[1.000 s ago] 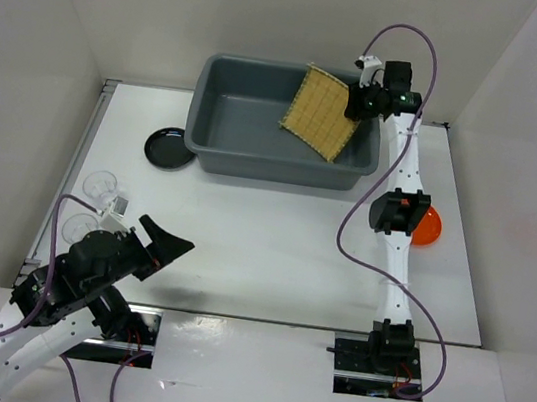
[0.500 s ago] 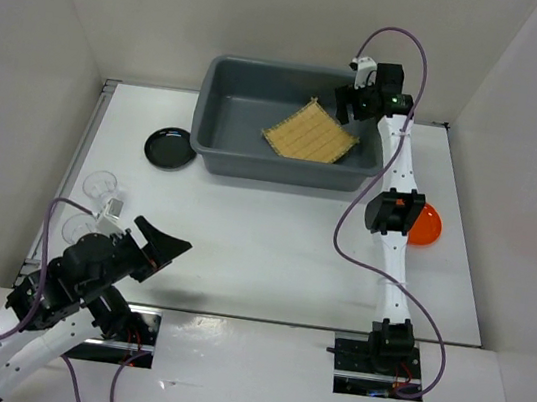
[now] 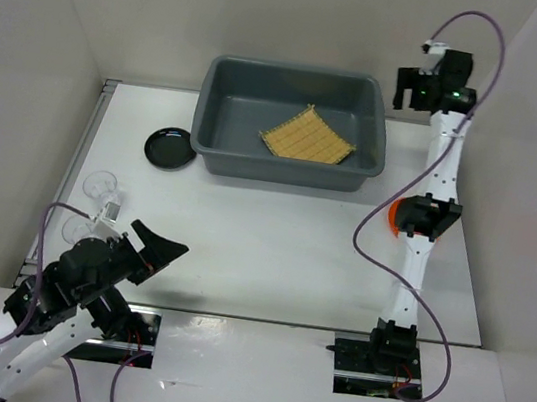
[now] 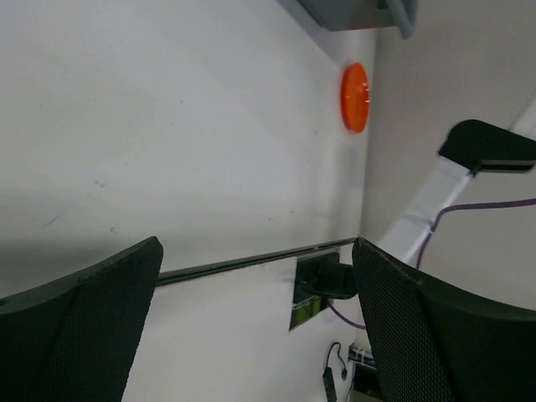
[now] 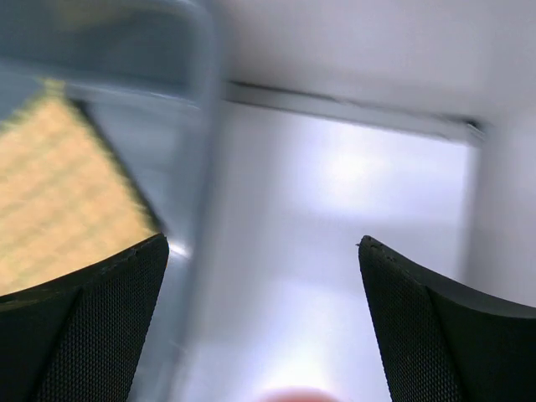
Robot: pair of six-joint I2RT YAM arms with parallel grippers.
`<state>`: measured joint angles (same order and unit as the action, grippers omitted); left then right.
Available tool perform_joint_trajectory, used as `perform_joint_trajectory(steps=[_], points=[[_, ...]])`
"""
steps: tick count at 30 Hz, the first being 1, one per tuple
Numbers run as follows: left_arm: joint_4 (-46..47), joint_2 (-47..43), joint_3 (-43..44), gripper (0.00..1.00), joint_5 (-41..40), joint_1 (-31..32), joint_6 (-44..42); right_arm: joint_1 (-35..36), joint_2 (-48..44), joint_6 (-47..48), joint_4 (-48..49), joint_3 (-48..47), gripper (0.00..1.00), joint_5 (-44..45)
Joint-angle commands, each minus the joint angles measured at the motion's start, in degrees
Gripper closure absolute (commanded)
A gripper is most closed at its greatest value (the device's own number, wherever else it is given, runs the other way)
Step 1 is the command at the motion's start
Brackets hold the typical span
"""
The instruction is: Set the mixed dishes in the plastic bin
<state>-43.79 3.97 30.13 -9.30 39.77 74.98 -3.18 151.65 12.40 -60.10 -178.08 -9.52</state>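
Observation:
The tan woven mat [image 3: 306,136] [image 5: 59,184] lies flat inside the dark grey plastic bin [image 3: 278,169] [image 5: 191,159]. My right gripper [image 3: 409,87] [image 5: 264,251] hovers high beside the bin's right end, open and empty. The orange plate [image 3: 393,212] [image 4: 354,97] sits on the table at the right, mostly hidden behind my right arm's elbow in the top view. A black plate [image 3: 170,148] lies left of the bin. Two clear glass cups [image 3: 99,184] [image 3: 77,228] stand near the left edge. My left gripper [image 3: 166,246] [image 4: 255,276] is open and empty above the near left of the table.
White walls enclose the table on the left, back and right. A dark seam [image 4: 251,261] runs along the table's near edge. My right arm [image 3: 431,185] rises tall along the right side. The arm bases [image 3: 376,364] sit at the near edge.
My right gripper opened and let go of the mat, which dropped flat into the bin. It then rose and swung right, off the bin. The left arm barely moved.

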Motion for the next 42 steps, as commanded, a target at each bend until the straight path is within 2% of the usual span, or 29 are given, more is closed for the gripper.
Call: perform_joint_trajectory(steps=[1, 2, 4, 5, 8, 11, 13, 18, 25, 28, 35, 42], points=[[-1.8, 4.8, 2.6, 0.00, -1.2, -0.4, -3.0, -6.4, -2.6, 3.0, -11.2, -1.4, 0.01, -0.4], [-2.5, 9.9, 4.4, 0.00, -1.8, -0.4, -3.0, -7.5, -2.0, 4.3, -14.6, -1.4, 0.01, -0.4], [-2.5, 15.9, 6.0, 0.00, -1.2, -0.4, -5.3, -11.6, -3.4, 4.9, -14.6, 6.7, 0.01, 1.3], [-2.5, 21.8, 7.0, 0.00, -1.2, -0.4, -7.3, -14.6, -3.9, 4.9, -14.6, 8.3, 0.01, -1.0], [-0.6, 31.2, 12.0, 0.00, -2.5, -0.4, -10.7, -18.3, -5.5, 8.5, -14.6, 15.5, 0.01, -5.1], [3.2, 35.8, 14.3, 0.00, -3.0, -0.4, -14.2, -20.0, -8.3, 16.2, -14.6, 26.4, 0.01, -5.7], [6.0, 37.0, 14.3, 0.00, -3.0, -0.4, -14.2, -20.6, -8.8, 19.8, -14.6, 32.8, 0.01, -5.7], [7.9, 39.1, 13.3, 0.00, 0.0, -0.4, -13.6, -23.8, -10.0, 24.9, -14.6, 39.6, 0.01, -10.3], [5.6, 39.1, 13.8, 0.00, 1.4, -0.4, -12.6, -27.3, -3.9, 28.3, -14.6, 40.8, 0.01, -11.5], [5.0, 38.0, 13.8, 0.00, 1.4, -0.4, -11.4, -27.3, -3.8, 30.9, -14.6, 44.3, 0.01, -12.7], [5.0, 34.4, 11.5, 0.00, 1.9, -0.4, -7.5, -27.8, -7.6, 38.7, -14.6, 61.2, 0.01, -11.2], [4.5, 32.6, 11.0, 0.00, 1.9, -0.4, -7.0, -27.8, -8.7, 42.0, -14.6, 72.0, 0.01, -10.1]])
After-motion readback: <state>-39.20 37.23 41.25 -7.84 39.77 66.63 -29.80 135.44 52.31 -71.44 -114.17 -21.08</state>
